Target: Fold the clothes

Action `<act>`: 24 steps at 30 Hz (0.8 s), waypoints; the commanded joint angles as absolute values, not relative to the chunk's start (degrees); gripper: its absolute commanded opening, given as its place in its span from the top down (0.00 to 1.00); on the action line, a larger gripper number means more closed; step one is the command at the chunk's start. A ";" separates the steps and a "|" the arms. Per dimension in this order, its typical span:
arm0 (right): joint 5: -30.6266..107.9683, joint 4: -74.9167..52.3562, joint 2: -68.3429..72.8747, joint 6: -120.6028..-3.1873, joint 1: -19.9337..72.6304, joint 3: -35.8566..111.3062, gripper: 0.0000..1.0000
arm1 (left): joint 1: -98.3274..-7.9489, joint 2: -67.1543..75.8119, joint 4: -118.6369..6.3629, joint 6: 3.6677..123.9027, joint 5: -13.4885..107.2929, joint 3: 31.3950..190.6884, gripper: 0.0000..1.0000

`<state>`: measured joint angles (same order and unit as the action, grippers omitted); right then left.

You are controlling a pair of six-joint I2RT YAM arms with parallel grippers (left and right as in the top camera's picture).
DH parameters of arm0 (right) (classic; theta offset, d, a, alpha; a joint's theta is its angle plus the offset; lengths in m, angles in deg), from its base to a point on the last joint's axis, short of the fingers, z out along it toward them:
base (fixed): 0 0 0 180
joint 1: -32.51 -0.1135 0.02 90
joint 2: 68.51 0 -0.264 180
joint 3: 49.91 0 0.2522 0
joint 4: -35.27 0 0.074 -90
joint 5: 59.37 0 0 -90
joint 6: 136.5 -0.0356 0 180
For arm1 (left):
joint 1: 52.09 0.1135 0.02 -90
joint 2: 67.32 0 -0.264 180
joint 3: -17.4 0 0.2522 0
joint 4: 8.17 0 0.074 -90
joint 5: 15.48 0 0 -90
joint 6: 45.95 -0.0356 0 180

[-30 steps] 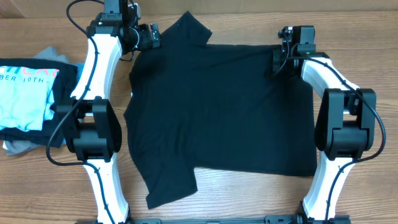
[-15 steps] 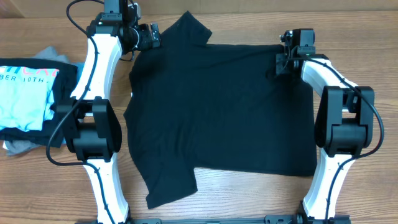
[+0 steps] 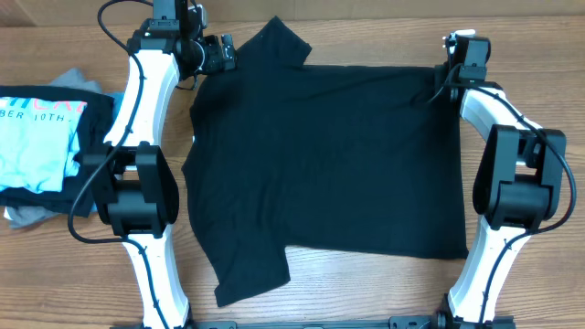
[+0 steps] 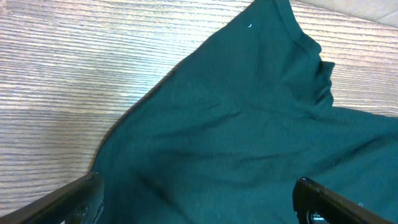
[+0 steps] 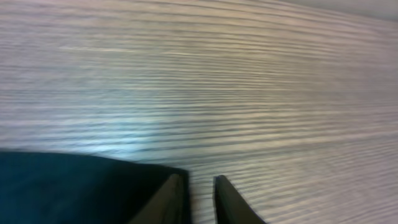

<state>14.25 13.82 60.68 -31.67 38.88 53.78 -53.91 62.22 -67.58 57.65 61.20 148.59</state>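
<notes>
Okay, one table [image 3: 356, 297]; one black T-shirt [image 3: 329, 155] spread flat mid-table; one light blue T-shirt [image 3: 37, 146] piled over one grey garment [image 3: 26, 217], left; left gripper [image 4: 196, 193] gaping over shirt's far-left edge; right gripper [image 5: 198, 180] barely parted, empty, beside far-right corner.

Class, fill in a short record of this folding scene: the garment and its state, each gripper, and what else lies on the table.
Garment: black T-shirt, spread out on the table, not yet folded
Left gripper: open, over the shirt near its far sleeve, holding nothing
Right gripper: jaws slightly apart, at the shirt's far right corner, wood showing between them
Also there: light blue T-shirt stacked with a grey garment, at the left
</notes>
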 commanded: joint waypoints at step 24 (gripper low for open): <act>33.41 -2.15 54.97 -39.03 38.64 57.82 0.96 | -53.76 60.82 -67.58 58.42 60.54 149.29 0.00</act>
